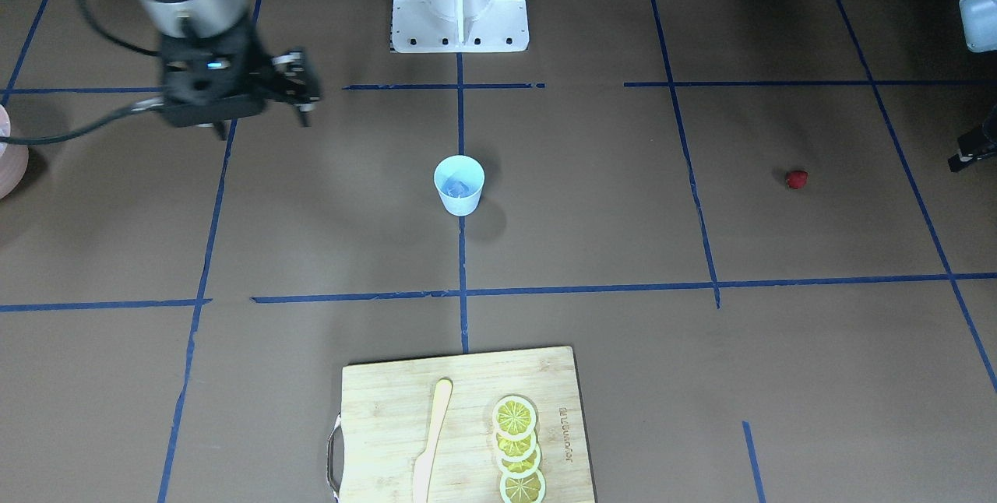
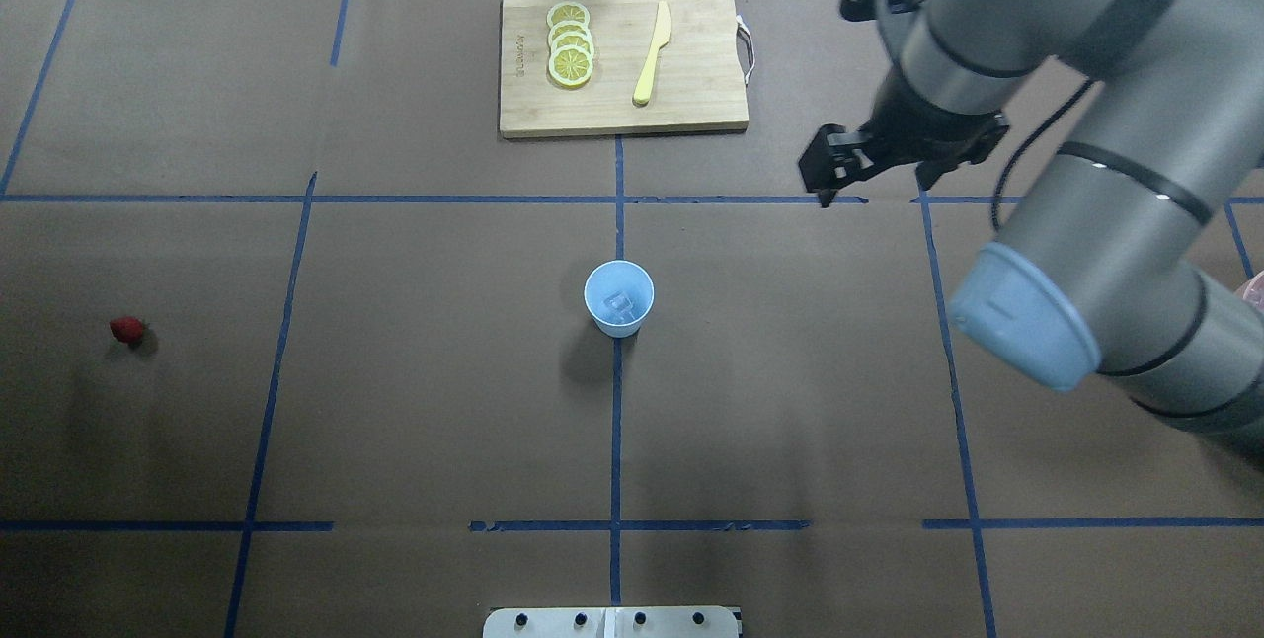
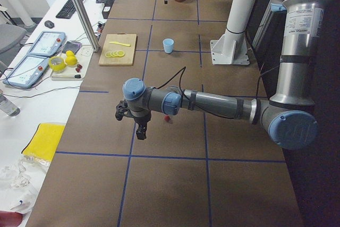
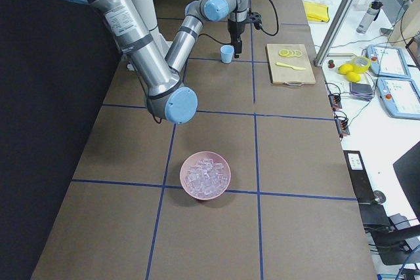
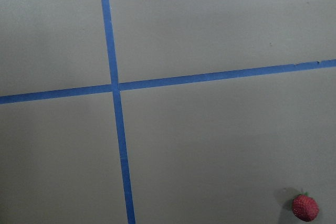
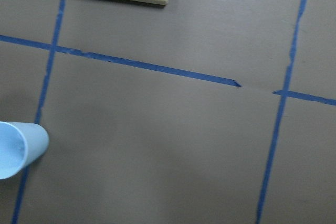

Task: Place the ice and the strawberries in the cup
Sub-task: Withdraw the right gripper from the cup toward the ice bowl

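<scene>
Looming at the overhead view's right, the right arm holds the right gripper upper right of the cup, jaws seemingly parted and empty, probably because ice already sits inside. Only the left wrist view shows the strawberry close, lower right, suggesting the left gripper hovers nearby; its jaws are wide open.

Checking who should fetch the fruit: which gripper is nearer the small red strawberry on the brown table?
Left. The left gripper hovers close beside the small red strawberry; the right gripper is far off, beyond the pale-blue cup.
</scene>
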Available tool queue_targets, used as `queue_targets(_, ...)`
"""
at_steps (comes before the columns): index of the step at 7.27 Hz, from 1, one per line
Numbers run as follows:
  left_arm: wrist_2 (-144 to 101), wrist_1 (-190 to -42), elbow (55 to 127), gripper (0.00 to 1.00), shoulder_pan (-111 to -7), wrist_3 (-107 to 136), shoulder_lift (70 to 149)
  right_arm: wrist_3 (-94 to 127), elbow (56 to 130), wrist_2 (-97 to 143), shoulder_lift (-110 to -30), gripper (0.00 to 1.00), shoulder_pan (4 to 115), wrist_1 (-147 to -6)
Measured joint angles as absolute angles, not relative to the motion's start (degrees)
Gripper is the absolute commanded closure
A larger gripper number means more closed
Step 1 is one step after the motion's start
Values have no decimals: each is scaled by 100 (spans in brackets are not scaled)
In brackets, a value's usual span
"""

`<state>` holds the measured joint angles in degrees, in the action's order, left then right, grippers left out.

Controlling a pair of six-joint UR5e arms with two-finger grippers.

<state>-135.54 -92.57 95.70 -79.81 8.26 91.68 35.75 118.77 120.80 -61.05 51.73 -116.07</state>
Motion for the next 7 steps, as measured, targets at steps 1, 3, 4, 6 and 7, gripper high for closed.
queue_targets(1,-13558,-9260,9607,0,-7980,940,9160,2740,11970,12176,-6645,0,5647,-11594)
queue_targets(3,-13561,-9263,9664,0,-7977,1020,9152,1104,12015,12513,-7800,0,6602,-11352)
queue_targets(4,-13561,-9264,9677,0,-7978,1031,9150,571,11983,12707,-8536,0,6989,-10742)
queue_targets(6,-13561,-9264,9691,0,-7980,1039,9149,-251,11637,12842,-9771,1,7455,-9264)
queue_targets(7,-13562,-9264,9693,0,-7979,1045,9150,-602,11401,12854,-10116,1,7609,-8805)
